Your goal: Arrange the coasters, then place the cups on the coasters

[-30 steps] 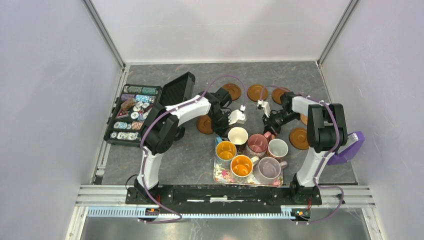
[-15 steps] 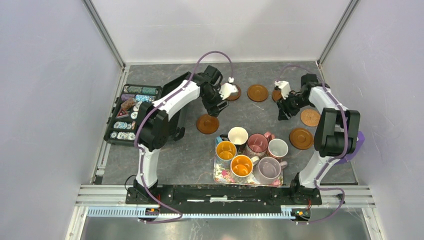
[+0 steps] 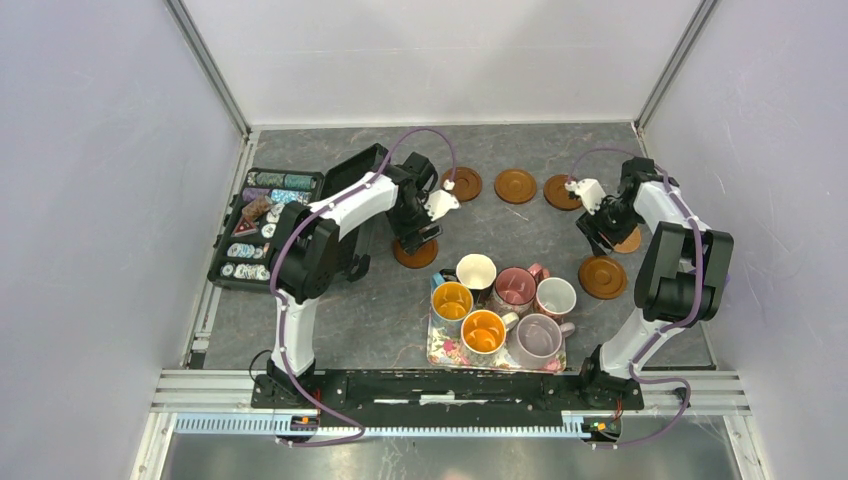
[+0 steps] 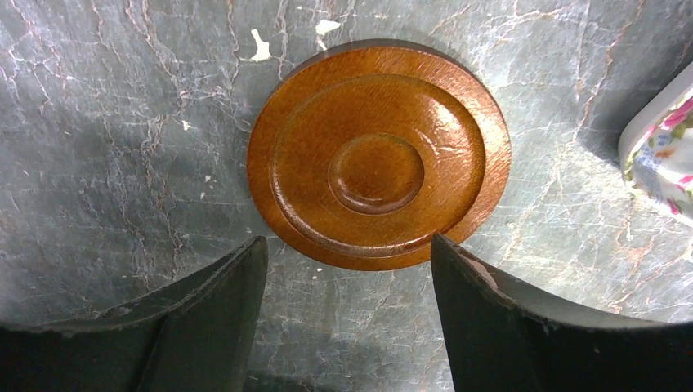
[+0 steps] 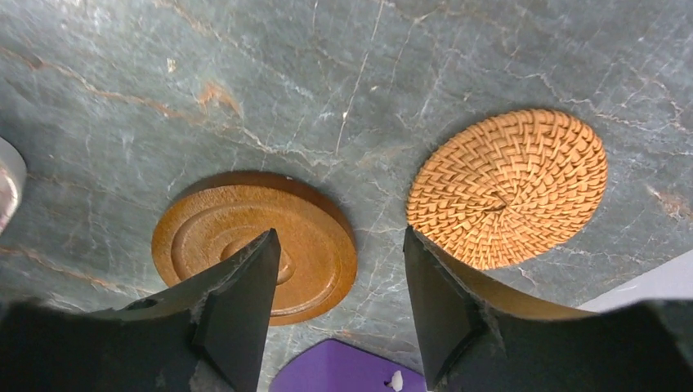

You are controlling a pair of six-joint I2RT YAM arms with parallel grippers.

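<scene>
Ceramic cups (image 3: 483, 331): six, clustered on floral tray (image 3: 436, 352), none seated. Brown ringed wood coasters (image 3: 516, 185), five, plus one woven tan coaster (image 5: 507, 188), arced around tray's far side, spaced so each takes a cup. Left tool (image 4: 347, 249): jaws apart, empty, over brown coaster (image 4: 378, 155) off tray's far-left corner, likely to straddle it. Right tool (image 5: 339, 237): jaws apart, empty, off tray's far-right corner, beside tan coaster.

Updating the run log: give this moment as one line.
left end effector: open above brown coaster | right end effector: open, empty | cups: none on coasters
</scene>
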